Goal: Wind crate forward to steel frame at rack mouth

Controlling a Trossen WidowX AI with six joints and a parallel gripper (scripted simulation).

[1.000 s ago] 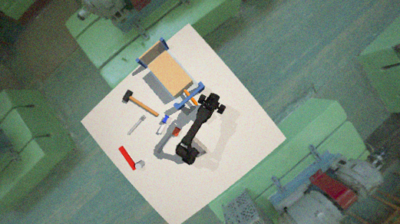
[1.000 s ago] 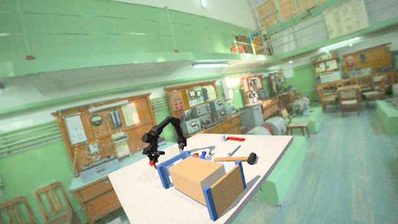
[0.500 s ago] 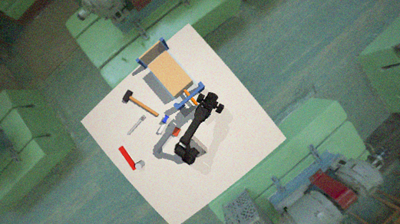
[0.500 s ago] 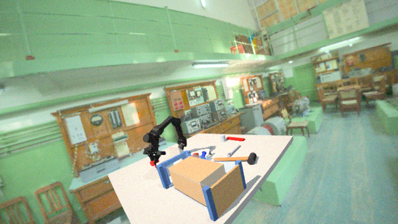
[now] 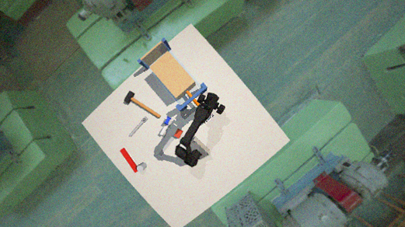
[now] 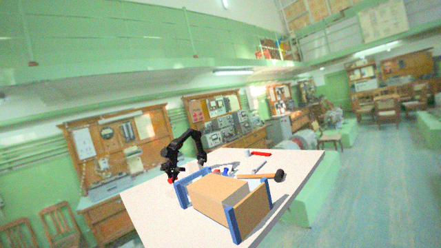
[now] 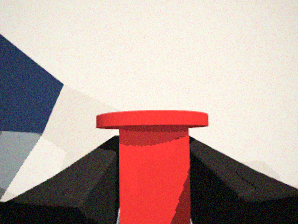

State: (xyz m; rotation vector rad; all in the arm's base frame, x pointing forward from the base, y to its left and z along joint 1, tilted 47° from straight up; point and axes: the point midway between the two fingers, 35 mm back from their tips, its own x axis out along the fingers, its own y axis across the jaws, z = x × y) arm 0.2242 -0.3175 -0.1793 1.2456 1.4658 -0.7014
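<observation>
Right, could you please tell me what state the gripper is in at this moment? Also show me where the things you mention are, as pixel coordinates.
Gripper [image 5: 208, 117] [image 6: 172, 179] [image 7: 150, 144]: closed, its fingers holding a red flanged knob [image 6: 170, 180] [image 7: 154, 170].

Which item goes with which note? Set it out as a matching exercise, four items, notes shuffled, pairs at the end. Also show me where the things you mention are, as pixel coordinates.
1. hammer [image 5: 147, 107] [image 6: 258, 176]
2. crate [image 5: 172, 74] [image 6: 215, 187]
3. end effector [image 7: 150, 144]
4. red bar [image 5: 129, 160] [image 6: 261, 153]

A. shut on a red grip [image 7: 154, 165]
B. beside a grey cylinder [image 5: 141, 167] [image 6: 247, 153]
C. black head, tan handle
D. between blue-posted ends

1-C; 2-D; 3-A; 4-B
</observation>
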